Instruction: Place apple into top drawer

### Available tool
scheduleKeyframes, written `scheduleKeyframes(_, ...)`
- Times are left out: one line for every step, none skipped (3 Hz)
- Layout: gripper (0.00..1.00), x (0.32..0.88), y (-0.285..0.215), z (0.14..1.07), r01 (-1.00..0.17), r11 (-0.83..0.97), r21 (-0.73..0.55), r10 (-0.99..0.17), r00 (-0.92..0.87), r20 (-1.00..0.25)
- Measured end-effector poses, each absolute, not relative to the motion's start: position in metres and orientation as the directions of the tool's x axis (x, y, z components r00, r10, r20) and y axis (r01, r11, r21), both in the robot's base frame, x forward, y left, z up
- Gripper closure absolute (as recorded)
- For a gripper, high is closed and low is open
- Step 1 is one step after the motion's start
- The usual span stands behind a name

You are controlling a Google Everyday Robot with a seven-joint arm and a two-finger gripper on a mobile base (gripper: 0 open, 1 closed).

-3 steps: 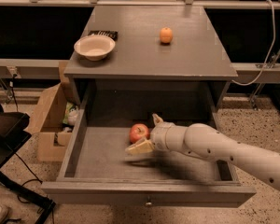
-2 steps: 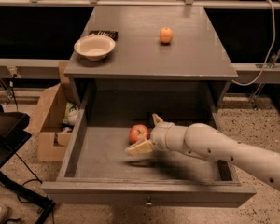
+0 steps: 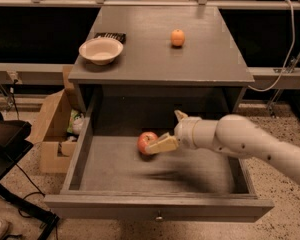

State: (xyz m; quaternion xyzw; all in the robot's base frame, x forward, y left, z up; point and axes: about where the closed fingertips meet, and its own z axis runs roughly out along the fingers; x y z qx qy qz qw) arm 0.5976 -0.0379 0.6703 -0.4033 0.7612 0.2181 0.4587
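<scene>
The top drawer (image 3: 80, 156) is pulled out, its knob (image 3: 159, 216) at the front centre. The red apple (image 3: 147, 142) rests on the drawer floor, left of the middle. My gripper (image 3: 166, 130) reaches into the drawer from the right on a white arm. Its jaws are spread open. The lower finger (image 3: 162, 144) lies against the apple's right side and the upper finger (image 3: 180, 115) points up, away from the apple. The apple is not between them.
On the cabinet top (image 3: 210, 59) stand a cream bowl (image 3: 101, 49), a dark flat object (image 3: 110, 35) and a small orange fruit (image 3: 178, 37). A cardboard box (image 3: 52, 134) sits on the floor at the left, next to a black stand (image 3: 10, 149).
My gripper has drawn slightly up and to the right. The apple stays where it was on the drawer floor.
</scene>
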Motion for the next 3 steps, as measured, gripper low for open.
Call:
scheduleKeyframes(0.00,0.590,-0.077,0.757,-0.812,0.578,-0.077,-0.447,-0.236,-0.863)
scheduleKeyframes(0.00,0.583,-0.104,0.838,-0.807,0.578,-0.120,-0.510,-0.243,-0.825)
scheduleKeyframes(0.00,0.572,-0.131,0.913,-0.791,0.595,-0.141,-0.556,-0.278,-0.783)
